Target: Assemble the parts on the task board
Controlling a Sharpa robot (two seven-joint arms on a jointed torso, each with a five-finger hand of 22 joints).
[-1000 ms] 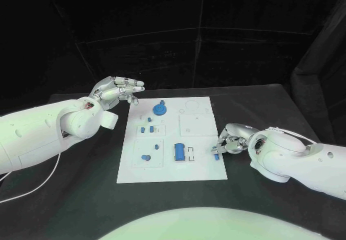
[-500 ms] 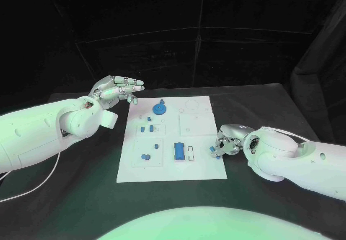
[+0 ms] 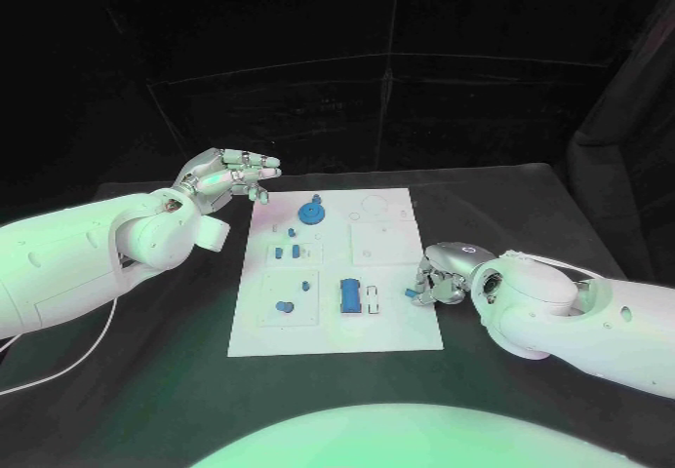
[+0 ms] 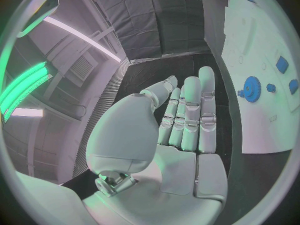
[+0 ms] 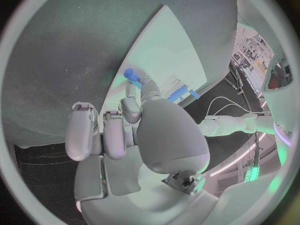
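Right hand (image 3: 439, 280), pinching a small blue peg (image 5: 132, 76), is still at the task board (image 3: 337, 331) edge. Left hand (image 3: 225, 177) remains raised, fingers spread, holding nothing.

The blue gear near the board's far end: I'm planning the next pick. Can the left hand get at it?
Probably yes. The left hand hovers open just off the task board's far left corner, the blue gear lies close beside it, and nothing stands between them.

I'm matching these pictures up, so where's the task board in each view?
Head view: task board mid-table.
Left wrist view: task board beside the left hand.
Right wrist view: task board ahead of the right hand.
Landmark: right hand at its edge, pinching a blue part.
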